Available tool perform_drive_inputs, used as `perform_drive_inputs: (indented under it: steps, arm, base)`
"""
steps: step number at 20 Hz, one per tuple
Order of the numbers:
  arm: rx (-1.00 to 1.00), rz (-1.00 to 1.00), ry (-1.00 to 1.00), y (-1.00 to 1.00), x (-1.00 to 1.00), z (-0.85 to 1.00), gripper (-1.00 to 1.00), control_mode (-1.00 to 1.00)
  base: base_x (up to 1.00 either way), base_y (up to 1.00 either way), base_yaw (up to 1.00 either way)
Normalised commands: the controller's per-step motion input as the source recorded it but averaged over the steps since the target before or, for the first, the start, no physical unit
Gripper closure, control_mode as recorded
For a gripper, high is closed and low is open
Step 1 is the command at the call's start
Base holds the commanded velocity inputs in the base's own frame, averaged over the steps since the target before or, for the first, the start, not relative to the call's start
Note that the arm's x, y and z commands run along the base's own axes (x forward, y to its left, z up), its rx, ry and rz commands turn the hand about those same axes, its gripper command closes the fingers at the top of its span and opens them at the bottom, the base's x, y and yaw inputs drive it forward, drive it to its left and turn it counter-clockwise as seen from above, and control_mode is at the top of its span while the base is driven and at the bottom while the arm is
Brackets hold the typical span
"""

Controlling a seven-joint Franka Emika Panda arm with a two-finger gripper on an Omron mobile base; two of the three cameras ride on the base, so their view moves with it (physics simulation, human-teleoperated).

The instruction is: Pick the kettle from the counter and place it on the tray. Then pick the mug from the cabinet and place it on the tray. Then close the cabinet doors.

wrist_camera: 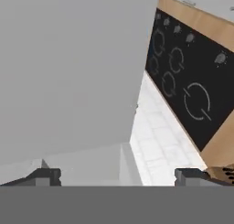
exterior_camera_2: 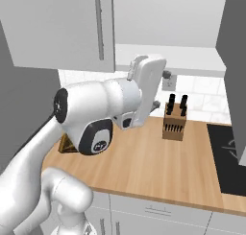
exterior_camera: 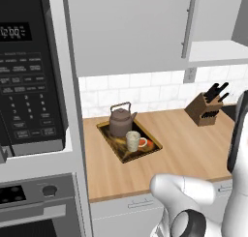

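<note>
The kettle (exterior_camera: 121, 120), squat and brownish-grey with a thin arched handle, is seen upright on the dark tray (exterior_camera: 110, 138), its short spout turned right. The cream mug (exterior_camera: 133, 140) is set just in front of it on the tray, handle pointing right. The tray's long axis is laid diagonally across the counter (exterior_camera: 189, 149). The gripper (wrist_camera: 118, 176) is held wide open, nothing between its tips.
</note>
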Motion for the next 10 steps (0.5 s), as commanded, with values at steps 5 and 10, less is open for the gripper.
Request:
perform_drive_inputs:
  steps: [5, 10]
  arm:
    - [0.0, -0.32, 0.01, -0.47, -0.48, 0.0, -1.0, -1.0]
    - [-0.12, -0.14, 0.02, -0.63, -0.38, -0.05, -1.0, -1.0]
  base:
    - [0.0, 0.0, 0.0]
    - [0.0, 0.0, 0.0]
